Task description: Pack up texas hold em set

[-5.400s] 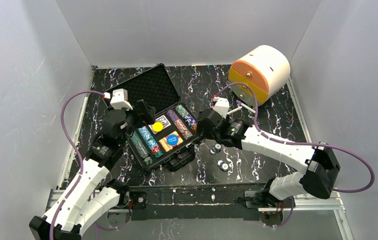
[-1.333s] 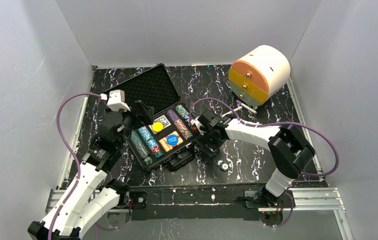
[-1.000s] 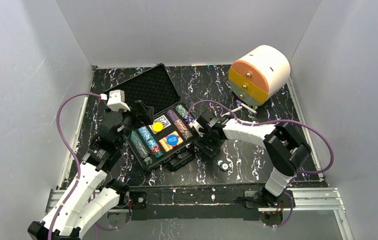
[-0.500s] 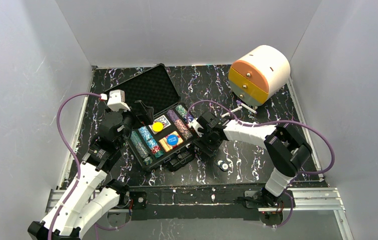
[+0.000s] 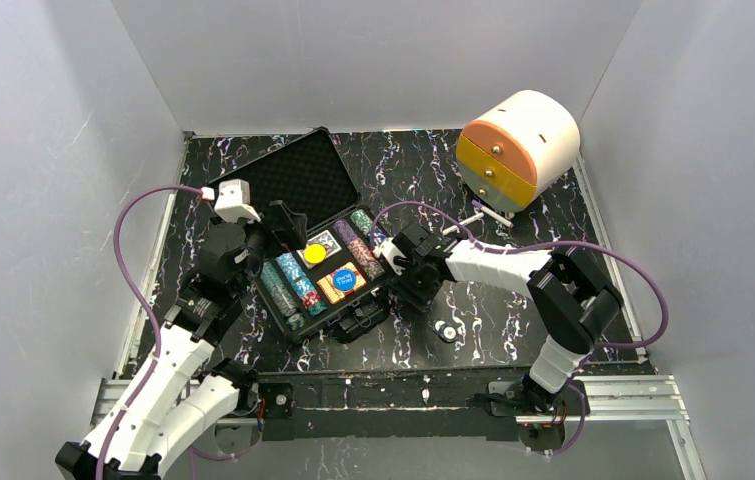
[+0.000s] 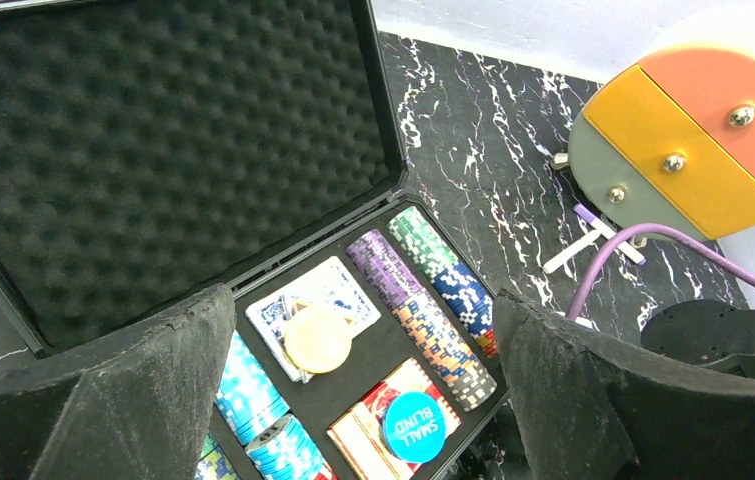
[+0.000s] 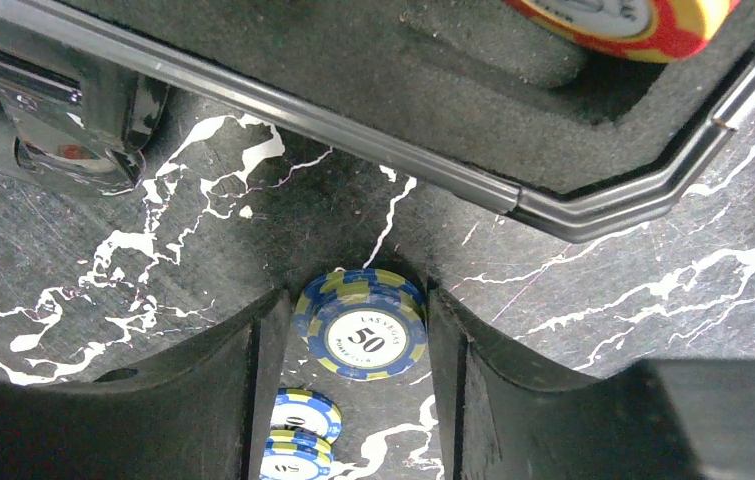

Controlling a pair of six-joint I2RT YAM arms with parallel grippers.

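Observation:
The black poker case (image 5: 298, 180) lies open at the table's middle left, its foam lid (image 6: 153, 150) raised. Its tray holds rows of chips (image 6: 423, 300), card decks, a yellow button (image 6: 318, 338) and a blue SMALL BLIND button (image 6: 413, 425). My left gripper (image 6: 353, 400) hangs open and empty above the tray. My right gripper (image 7: 358, 310) is down at the case's right edge (image 7: 513, 195), its fingers part open around a small stack of blue-and-yellow 50 chips (image 7: 363, 335). Two more loose chips (image 7: 298, 415) lie in front of it; they also show in the top view (image 5: 444, 329).
A round cream drawer unit with orange and yellow fronts (image 5: 518, 145) stands at the back right. Thin white sticks (image 5: 488, 212) lie beside it. A case latch (image 7: 63, 120) juts out on the front side. Grey walls close in three sides.
My right arm turned and came down around the chip stack beside the case; over the last second it barely shifted. The left arm has stayed still.

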